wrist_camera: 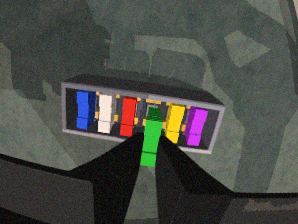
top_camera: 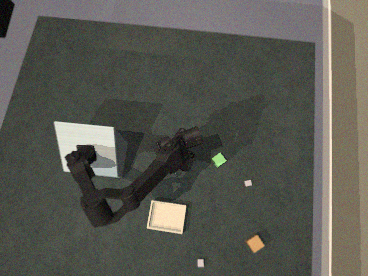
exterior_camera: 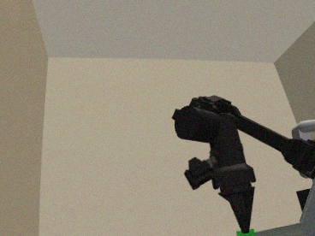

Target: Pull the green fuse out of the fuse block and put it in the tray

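My gripper [wrist_camera: 150,141] [exterior_camera: 245,231] is shut on the green fuse [wrist_camera: 151,131] [exterior_camera: 245,233], pointing down. In the wrist view the fuse is raised above the fuse block [wrist_camera: 64,107], over the gap between the red fuse [wrist_camera: 128,116] and the yellow fuse [wrist_camera: 175,120]. Its dark lower end looks clear of the slot, but the exact gap is hard to tell. The block is not clearly visible in the top and exterior views. The cream tray [top_camera: 169,217] lies below the arm in the top view, with nothing seen in it.
The block also holds a blue fuse [wrist_camera: 83,109], a white fuse [wrist_camera: 105,113] and a purple fuse [wrist_camera: 196,126]. A light green cube [top_camera: 219,160], an orange cube [top_camera: 255,243] and small pale cubes [top_camera: 248,183] [top_camera: 200,263] lie about. A white panel [top_camera: 87,132] is at the left.
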`<state>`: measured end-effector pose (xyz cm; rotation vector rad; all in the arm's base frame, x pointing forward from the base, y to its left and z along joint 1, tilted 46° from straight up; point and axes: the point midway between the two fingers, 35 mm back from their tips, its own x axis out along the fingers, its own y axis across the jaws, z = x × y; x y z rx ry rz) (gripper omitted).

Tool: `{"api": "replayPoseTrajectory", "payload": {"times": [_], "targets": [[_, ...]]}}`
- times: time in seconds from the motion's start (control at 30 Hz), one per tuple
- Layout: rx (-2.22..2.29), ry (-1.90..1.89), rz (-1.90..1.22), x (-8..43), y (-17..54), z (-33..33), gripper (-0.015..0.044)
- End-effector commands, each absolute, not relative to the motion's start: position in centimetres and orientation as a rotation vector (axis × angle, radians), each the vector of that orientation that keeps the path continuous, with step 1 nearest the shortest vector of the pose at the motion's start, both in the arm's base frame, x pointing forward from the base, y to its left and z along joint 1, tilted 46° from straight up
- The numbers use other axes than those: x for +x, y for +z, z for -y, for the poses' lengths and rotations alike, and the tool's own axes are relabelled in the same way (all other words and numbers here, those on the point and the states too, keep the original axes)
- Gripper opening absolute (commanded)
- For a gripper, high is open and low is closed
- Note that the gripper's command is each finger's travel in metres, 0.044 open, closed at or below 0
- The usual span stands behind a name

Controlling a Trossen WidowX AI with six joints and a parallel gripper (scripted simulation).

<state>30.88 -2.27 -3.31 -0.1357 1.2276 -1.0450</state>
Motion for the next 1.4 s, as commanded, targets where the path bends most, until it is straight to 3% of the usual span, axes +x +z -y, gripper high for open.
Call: {"api": "replayPoseTrajectory", "payload": {"times": [0.0, 0.7, 1.37], "targets": [[-0.130, -1.045, -1.227, 30.9, -3.1, 2.0, 0.0000], [-0.130, -1.044, -1.227, 31.0, -1.4, 0.4, 0.0000], [-0.119, -1.031, -1.232, 31.6, 9.1, 10.9, 0.0000]]}}
